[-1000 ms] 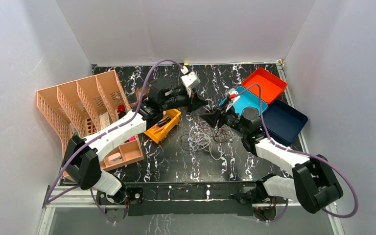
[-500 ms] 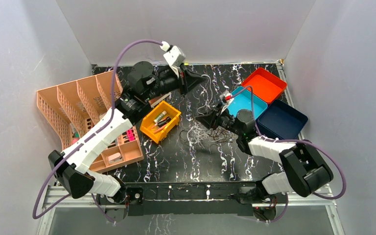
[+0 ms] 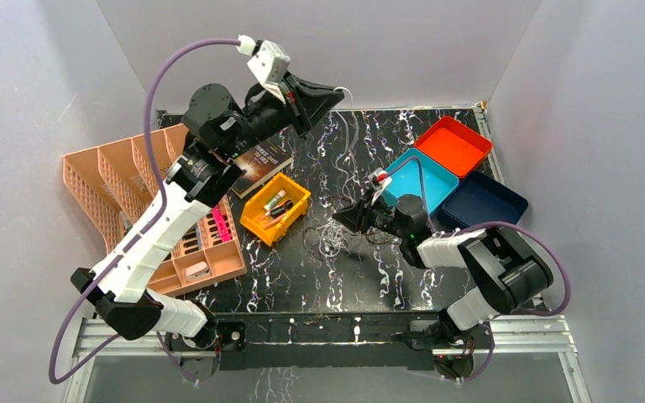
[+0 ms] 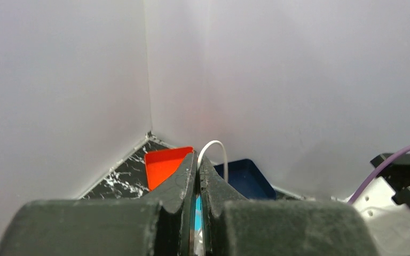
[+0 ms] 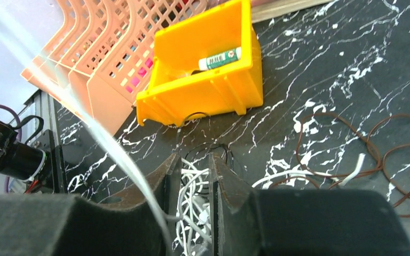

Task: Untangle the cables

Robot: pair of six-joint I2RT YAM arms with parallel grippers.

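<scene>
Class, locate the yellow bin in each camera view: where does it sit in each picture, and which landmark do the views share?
Top external: yellow bin left of centre, just right of the pink rack.
Left wrist: not in it.
Right wrist: upper middle, the pink rack to its left.
Shared landmark: the black marbled table, visible in all three views.

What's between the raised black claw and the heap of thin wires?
One pale white cable, pinched in the left gripper, slants up from the heap: right wrist view.
</scene>
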